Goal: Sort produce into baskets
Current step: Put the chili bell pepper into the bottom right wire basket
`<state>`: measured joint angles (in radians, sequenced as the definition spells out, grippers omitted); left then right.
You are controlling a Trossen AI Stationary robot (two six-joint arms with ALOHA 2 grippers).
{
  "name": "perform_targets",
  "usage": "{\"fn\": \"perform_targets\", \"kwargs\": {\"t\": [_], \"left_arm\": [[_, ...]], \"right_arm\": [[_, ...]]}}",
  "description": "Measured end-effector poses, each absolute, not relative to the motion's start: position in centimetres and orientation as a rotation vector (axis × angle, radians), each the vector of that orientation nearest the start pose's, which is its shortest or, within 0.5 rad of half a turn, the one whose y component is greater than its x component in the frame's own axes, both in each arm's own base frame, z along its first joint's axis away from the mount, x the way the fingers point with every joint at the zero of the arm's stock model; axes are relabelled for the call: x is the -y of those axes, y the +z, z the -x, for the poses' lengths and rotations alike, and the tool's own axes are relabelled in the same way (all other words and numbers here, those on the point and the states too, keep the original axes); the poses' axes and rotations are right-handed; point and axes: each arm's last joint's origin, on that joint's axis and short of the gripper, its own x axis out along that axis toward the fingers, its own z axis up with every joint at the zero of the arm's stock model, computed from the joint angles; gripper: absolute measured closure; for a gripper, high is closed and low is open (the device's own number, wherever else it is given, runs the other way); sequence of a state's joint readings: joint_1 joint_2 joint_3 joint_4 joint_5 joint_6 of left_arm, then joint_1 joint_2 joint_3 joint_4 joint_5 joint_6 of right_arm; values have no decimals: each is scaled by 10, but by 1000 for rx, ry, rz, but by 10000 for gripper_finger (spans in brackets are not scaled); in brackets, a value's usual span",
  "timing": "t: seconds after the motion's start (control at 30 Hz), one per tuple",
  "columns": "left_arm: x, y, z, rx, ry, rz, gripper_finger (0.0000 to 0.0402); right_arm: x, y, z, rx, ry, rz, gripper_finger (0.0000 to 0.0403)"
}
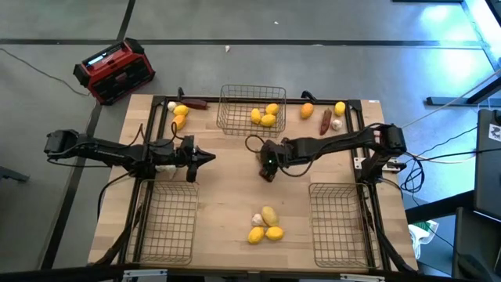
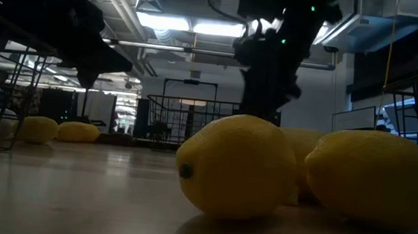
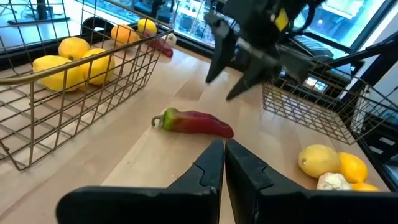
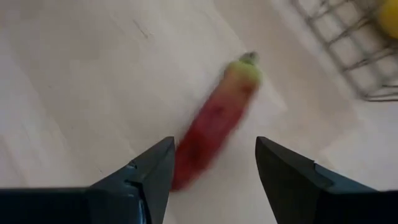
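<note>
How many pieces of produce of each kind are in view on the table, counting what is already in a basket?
Yellow and orange fruits: 10
Red chilies: 3
Garlic bulbs: 3
Total: 16

A: Both arms are dark, 2 slim jointed black limbs with black cables looped alongside.

B: A green light glows on the right arm; each ends in 2 black wedge fingers.
</note>
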<state>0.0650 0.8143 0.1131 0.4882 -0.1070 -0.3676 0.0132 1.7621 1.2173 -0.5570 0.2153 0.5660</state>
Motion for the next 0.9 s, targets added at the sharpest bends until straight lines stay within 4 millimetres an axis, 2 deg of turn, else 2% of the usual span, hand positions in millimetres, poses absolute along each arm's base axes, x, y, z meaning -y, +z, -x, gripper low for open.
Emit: {"fn": "perform_targets", "kwargs": {"t": [0.17,0.57,0.9], "left_arm": [[-14,164,-159,-169,218,360,389],[-14,165,-159,-154,218,358,389],[-14,165,-159,-154,217,354,389]], "right_arm": [[-1,188,-357,-960,-519,-460,183],[1,146,-371,-994,-597,-430,182],[2,133,-374,-1025,-595,-363,182]]}}
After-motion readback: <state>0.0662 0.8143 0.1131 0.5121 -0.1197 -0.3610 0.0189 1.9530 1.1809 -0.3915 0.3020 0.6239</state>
